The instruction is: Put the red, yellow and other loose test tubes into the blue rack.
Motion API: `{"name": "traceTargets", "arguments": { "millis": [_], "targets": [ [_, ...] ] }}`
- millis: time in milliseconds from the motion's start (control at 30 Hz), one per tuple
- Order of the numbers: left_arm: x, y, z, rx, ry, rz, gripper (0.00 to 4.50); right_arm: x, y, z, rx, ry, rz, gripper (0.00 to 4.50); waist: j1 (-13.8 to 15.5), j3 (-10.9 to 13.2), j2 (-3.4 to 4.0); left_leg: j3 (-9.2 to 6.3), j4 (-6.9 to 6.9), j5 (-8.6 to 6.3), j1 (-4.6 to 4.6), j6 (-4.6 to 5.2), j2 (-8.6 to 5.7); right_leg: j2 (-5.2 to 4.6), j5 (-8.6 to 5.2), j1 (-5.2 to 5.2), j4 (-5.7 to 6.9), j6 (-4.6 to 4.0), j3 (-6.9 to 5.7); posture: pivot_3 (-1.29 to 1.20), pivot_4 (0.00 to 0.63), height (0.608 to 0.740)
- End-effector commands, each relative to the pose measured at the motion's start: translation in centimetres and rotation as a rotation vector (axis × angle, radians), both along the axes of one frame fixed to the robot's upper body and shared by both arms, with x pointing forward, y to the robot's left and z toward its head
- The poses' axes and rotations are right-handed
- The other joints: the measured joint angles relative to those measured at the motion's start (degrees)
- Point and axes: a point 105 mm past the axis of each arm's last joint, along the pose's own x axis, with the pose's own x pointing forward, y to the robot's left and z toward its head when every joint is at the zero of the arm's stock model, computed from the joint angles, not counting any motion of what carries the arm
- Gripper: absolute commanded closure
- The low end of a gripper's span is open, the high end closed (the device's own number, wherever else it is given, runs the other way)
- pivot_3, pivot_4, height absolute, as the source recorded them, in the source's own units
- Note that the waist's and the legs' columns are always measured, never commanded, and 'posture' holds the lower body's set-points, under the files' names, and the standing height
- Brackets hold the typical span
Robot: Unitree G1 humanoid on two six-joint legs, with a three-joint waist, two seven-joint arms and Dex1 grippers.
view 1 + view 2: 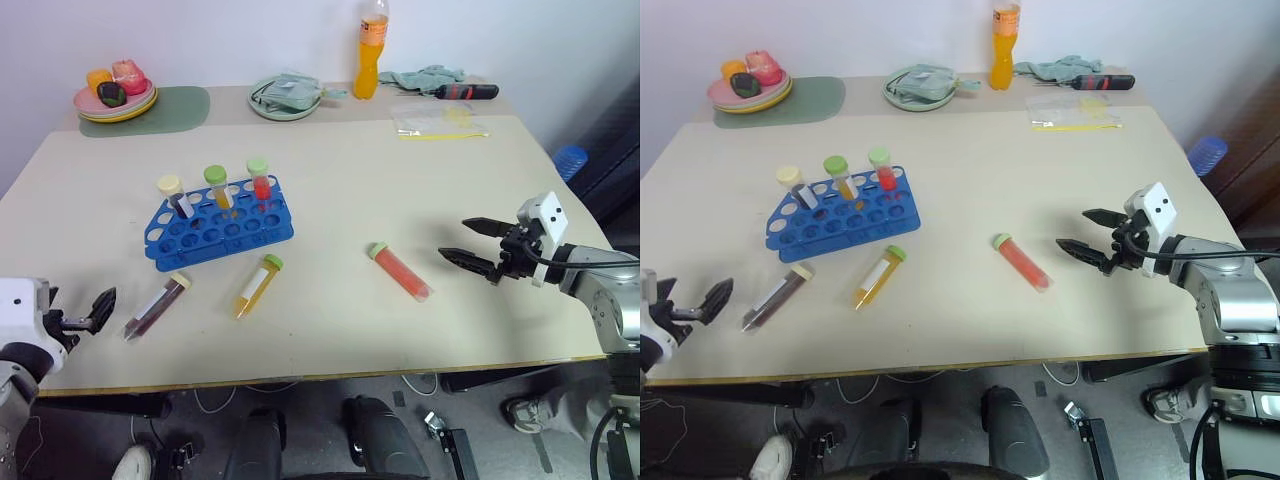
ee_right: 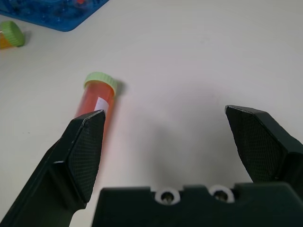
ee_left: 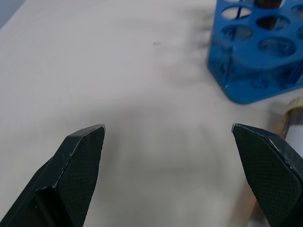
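My right gripper (image 1: 478, 243) is spread wide, just beside the red tube (image 1: 402, 271) lying between it and the blue rack (image 1: 218, 228). I should straddle the tube's middle squarely before closing. My left gripper (image 3: 168, 142), also wide, holds nothing.

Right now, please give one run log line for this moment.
left gripper: open, near purple tube | right gripper: open, beside red tube | yellow tube: loose | blue rack: three tubes
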Motion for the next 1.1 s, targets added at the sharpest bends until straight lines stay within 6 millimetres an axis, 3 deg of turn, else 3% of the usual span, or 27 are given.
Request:
{"name": "traceTargets", "arguments": {
  "millis": [33, 233, 333, 567, 667, 900, 1100],
  "targets": [
    [-0.4, 0.2, 1.3, 0.038, -0.043, 0.026, 0.08, 0.3, -0.3, 1.2, -0.023, -0.036, 0.002, 0.0, 0.01, 0.0, 0.0, 0.01, 0.01, 0.0, 0.0, 0.0, 0.0, 0.0, 0.0, 0.0, 0.0, 0.0, 0.0, 0.0, 0.15, 0.74],
    [-0.1, -0.5, 1.9, 0.03, -0.082, 0.017, 0.08, 1.4, -0.9, 1.9, -0.052, -0.045, -0.047, 0.0, 0.0, 0.0, 0.0, 0.01, 0.01, 0.0, 0.0, 0.0, 0.0, 0.0, 0.0, 0.0, 0.0, 0.0, 0.01, 0.0, 0.15, 0.74],
    [0.7, -2.3, 2.6, 0.023, -0.109, -0.066, 0.08, 1.8, -0.6, 2.6, -0.061, -0.052, -0.079, 0.0, 0.01, 0.0, 0.0, 0.01, 0.01, 0.0, 0.0, 0.0, 0.0, 0.0, 0.01, 0.0, 0.0, 0.01, 0.01, 0.0, 0.15, 0.74],
    [2.7, -12.8, 3.1, -0.023, -0.132, -0.575, 0.08, -0.9, 3.4, 3.7, -0.202, 0.057, 0.047, 0.0, 0.28, 0.04, 0.07, 0.0, 0.02, 0.0, -0.03, 0.0, -0.02, -0.02, 0.01, 0.0, -0.01, 0.02, 0.01, 0.0, 0.15, 0.74],
    [3.3, -17.2, 3.0, 0.001, -0.117, -0.8, 0.08, -1.5, 5.5, 4.1, -0.228, 0.199, 0.017, 0.0, 0.0, 0.05, 0.11, -0.01, 0.05, 0.0, -0.02, 0.0, -0.01, 0.02, 0.01, 0.0, 0.0, 0.01, 0.01, 0.0, 0.15, 0.74],
    [3.2, -20.0, 1.0, 0.024, -0.047, -1.039, 0.08, -1.3, 10.5, 4.0, -0.266, 0.351, -0.047, 0.0, -0.62, 0.06, 0.15, -0.05, -0.02, -0.03, -0.04, 0.06, 0.01, 0.07, 0.0, -0.14, 0.11, -0.03, 0.01, 0.0, 0.15, 0.74],
    [2.8, -21.8, 0.5, 0.026, -0.06, -1.101, 0.08, 1.2, 11.9, 1.8, -0.319, 0.446, -0.148, 0.0, 0.2, 0.06, 0.13, 0.0, 0.04, -0.03, -0.14, 0.06, -0.02, -0.01, 0.01, -0.14, 0.07, -0.02, 0.02, 0.0, 0.15, 0.74]
  ]
}}
